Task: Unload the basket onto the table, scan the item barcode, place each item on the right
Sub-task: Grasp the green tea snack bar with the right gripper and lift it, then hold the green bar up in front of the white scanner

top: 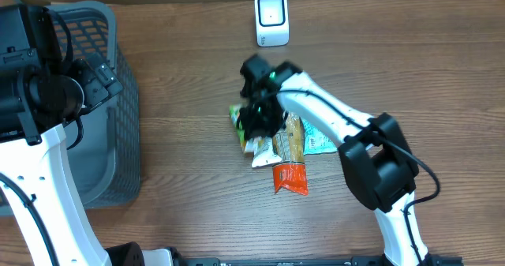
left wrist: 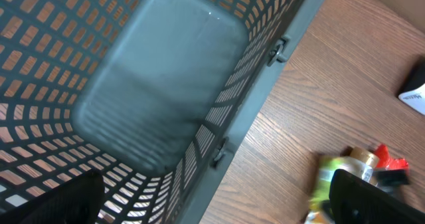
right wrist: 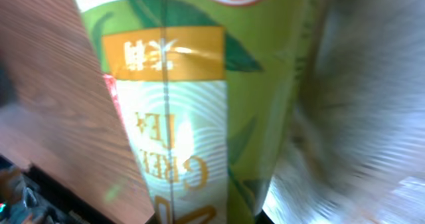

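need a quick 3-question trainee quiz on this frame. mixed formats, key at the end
1. True or false: the basket has a packet in it.
2. The scanner stands: A) in the basket, B) on the table beyond the packet pile, C) on top of the pile.
3. Which packet is the right gripper shut on?
Key: 1 false; 2 B; 3 the green packet.
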`<state>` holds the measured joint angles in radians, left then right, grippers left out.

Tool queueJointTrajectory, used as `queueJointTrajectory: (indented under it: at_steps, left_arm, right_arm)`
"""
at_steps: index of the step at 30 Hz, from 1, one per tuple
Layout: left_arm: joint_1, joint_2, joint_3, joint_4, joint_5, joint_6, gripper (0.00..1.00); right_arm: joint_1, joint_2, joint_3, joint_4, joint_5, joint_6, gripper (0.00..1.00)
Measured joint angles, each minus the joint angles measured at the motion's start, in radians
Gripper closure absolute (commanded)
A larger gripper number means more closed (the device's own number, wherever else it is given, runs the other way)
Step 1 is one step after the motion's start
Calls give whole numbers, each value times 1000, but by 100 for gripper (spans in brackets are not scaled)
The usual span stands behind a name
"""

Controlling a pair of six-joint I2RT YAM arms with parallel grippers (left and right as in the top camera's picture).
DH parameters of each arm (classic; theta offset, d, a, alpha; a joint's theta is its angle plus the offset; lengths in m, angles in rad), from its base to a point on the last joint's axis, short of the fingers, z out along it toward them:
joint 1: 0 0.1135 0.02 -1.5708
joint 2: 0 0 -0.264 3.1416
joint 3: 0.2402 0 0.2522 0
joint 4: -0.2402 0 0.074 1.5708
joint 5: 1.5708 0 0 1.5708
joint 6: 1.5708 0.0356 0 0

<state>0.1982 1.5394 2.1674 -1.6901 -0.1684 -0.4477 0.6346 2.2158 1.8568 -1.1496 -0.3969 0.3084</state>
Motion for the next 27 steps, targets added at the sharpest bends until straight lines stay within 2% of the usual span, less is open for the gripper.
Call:
queueJointTrajectory:
  at_steps: [5, 13, 17, 21, 27]
  left_arm:
    - [0, 0, 0, 0, 0, 0, 0]
    - [0, 0, 0, 0, 0, 3, 0]
    - [0, 0, -1, 0, 0, 3, 0]
    - [0, 0, -1, 0, 0, 3, 0]
    - [0, 0, -1, 0, 0, 3, 0]
  right_arm:
    - [-59, -43, 174, 8, 167, -26, 96]
    - [-83, -85, 203, 274, 691, -76, 96]
    - [-83, -69, 203, 421, 836, -184, 96]
    - [-85, -45, 203, 552, 905, -373, 96]
    - [-88, -13, 203, 597, 933, -596, 96]
